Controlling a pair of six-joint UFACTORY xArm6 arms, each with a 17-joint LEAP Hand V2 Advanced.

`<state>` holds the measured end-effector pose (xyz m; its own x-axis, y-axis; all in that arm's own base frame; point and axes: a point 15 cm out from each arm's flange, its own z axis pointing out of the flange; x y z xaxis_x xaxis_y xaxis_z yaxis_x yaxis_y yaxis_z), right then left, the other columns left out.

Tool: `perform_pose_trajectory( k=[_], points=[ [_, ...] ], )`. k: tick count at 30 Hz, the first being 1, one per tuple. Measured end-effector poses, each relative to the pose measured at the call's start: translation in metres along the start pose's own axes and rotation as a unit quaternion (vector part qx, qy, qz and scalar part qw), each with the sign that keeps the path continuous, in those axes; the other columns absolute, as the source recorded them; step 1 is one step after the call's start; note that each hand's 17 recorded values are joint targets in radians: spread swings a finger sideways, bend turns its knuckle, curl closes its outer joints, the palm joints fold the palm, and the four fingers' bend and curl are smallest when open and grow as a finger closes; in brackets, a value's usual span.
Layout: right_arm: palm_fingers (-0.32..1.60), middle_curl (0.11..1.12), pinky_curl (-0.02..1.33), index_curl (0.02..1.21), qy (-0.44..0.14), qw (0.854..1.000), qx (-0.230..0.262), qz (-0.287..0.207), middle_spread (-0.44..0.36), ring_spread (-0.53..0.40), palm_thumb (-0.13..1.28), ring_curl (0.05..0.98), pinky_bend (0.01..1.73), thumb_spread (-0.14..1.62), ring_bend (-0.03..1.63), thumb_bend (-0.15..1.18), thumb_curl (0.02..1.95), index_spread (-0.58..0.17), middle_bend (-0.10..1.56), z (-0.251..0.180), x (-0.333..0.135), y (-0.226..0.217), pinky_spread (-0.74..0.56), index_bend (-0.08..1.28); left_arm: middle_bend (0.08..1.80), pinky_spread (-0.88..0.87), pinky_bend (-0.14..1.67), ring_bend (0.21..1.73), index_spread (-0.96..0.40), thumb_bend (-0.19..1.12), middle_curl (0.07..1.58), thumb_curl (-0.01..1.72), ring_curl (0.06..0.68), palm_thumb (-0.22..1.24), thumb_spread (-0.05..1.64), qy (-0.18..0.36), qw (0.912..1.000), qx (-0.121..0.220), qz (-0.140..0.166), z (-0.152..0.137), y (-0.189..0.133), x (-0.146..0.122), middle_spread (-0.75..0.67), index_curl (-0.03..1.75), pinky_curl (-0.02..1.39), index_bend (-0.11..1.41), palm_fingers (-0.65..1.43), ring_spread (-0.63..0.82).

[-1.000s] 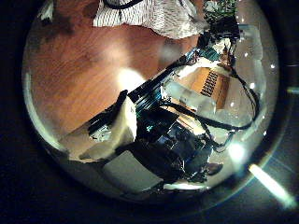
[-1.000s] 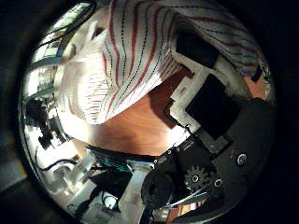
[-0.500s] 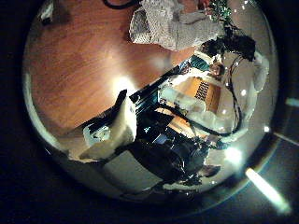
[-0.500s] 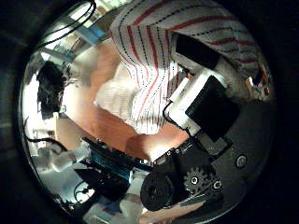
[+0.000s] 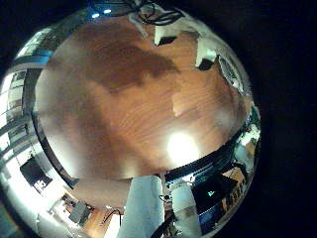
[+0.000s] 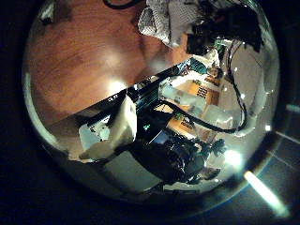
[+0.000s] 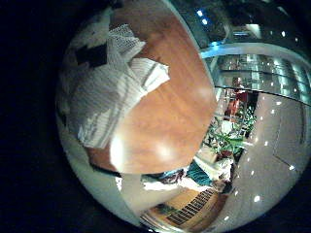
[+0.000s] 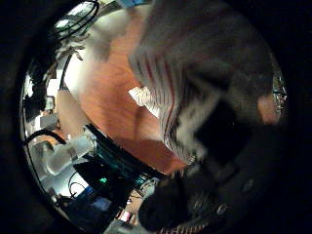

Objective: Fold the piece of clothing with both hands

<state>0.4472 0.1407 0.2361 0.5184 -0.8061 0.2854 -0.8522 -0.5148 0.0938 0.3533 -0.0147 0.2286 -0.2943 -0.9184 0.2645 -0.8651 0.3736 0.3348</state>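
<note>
The striped piece of clothing (image 7: 107, 87) lies bunched on the wooden table (image 7: 165, 126), right under my right palm. In the right thumb side view the striped cloth (image 8: 180, 88) hangs close to the palm, and my right hand's fingers (image 8: 219, 127) are curled into it. From the left thumb side view the clothing (image 6: 167, 21) is a small heap far across the table, with my right hand (image 6: 220, 28) on top of it. My left hand (image 6: 117, 127) hovers over bare table (image 5: 129, 99), away from the cloth, fingers relaxed and holding nothing.
The small blocky things at the top of the left little finger view are my left hand's fingertips. Room furniture and lights surround the table (image 7: 238, 107). The arm and wiring of the left hand fill the near side of its thumb view (image 6: 178, 141).
The clothing has gone from hanging in loose folds to a bunched heap, drawn in by my right hand. The right palm views have swung as that hand moved with the cloth. The left hand has hardly moved.
</note>
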Motion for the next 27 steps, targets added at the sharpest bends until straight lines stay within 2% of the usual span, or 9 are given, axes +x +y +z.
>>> perform_pose_trajectory(
  k=[4,6,12,15,18,22,27],
  points=[
    [-0.06,0.62,0.61,0.61,-0.001,0.999,0.026,0.02,-0.213,-0.241,0.68,0.524,1.2,1.2,1.12,-0.04,0.4,-0.476,0.44,-0.017,0.017,0.0,-0.16,0.1,0.25,0.44,0.33,0.68,0.03,-0.02,0.42,0.31,0.231,0.41,1.24,0.002,1.0,-0.004,-0.002,0.007,0.011,0.003,0.11,0.32,0.35,0.16,0.18,0.21],
    [-0.06,0.58,0.6,0.55,0.001,0.999,0.041,0.033,-0.188,-0.208,0.64,0.491,1.19,1.19,1.07,-0.04,0.39,-0.467,0.41,-0.03,0.032,0.004,-0.07,0.11,0.25,0.44,0.33,0.68,0.03,-0.02,0.42,0.31,0.231,0.41,1.24,0.002,1.0,-0.004,-0.001,0.007,0.009,0.005,0.11,0.32,0.35,0.16,0.18,0.21],
    [0.0,0.52,0.55,0.43,-0.004,0.993,0.085,0.085,-0.157,-0.152,0.56,0.43,1.13,1.18,0.99,-0.03,0.37,-0.453,0.4,-0.074,0.071,0.027,0.14,0.15,0.25,0.44,0.33,0.68,0.04,-0.02,0.42,0.31,0.231,0.41,1.24,-0.003,1.0,-0.006,0.006,0.007,0.004,0.021,0.11,0.31,0.35,0.16,0.17,0.21],
    [0.09,0.5,0.52,0.39,-0.015,0.989,0.099,0.111,-0.172,-0.178,0.55,0.41,1.09,1.18,1.01,-0.02,0.36,-0.45,0.42,-0.092,0.086,0.045,0.18,0.15,0.25,0.44,0.34,0.68,0.04,-0.02,0.42,0.31,0.231,0.41,1.24,-0.01,0.9999,-0.005,0.012,0.002,0.001,0.035,0.12,0.31,0.35,0.16,0.17,0.21],
    [0.11,0.48,0.5,0.37,-0.035,0.99,0.06,0.126,-0.179,-0.199,0.54,0.405,1.06,1.19,1.03,-0.02,0.35,-0.448,0.43,-0.088,0.087,0.074,0.19,0.15,0.25,0.44,0.34,0.68,0.04,-0.02,0.42,0.31,0.231,0.41,1.24,-0.015,0.9997,0.002,0.021,-0.005,-0.001,0.056,0.13,0.31,0.35,0.16,0.17,0.21],
    [0.08,0.46,0.48,0.35,-0.074,0.987,-0.03,0.14,-0.172,-0.196,0.49,0.386,1.02,1.21,1.0,-0.03,0.33,-0.438,0.43,-0.074,0.078,0.127,0.2,0.16,0.24,0.44,0.34,0.69,0.04,-0.02,0.42,0.31,0.231,0.41,1.24,-0.02,0.9993,0.019,0.026,-0.015,-0.003,0.087,0.13,0.31,0.35,0.16,0.18,0.21],
    [0.11,0.44,0.44,0.34,-0.093,0.981,-0.052,0.162,-0.159,-0.184,0.48,0.355,0.96,1.23,0.96,-0.02,0.31,-0.431,0.42,-0.069,0.09,0.148,0.21,0.17,0.24,0.44,0.34,0.68,0.03,-0.01,0.42,0.32,0.233,0.41,1.23,-0.033,0.9993,0.013,0.014,-0.026,0.001,0.118,0.12,0.32,0.35,0.17,0.19,0.2]
  ],
)
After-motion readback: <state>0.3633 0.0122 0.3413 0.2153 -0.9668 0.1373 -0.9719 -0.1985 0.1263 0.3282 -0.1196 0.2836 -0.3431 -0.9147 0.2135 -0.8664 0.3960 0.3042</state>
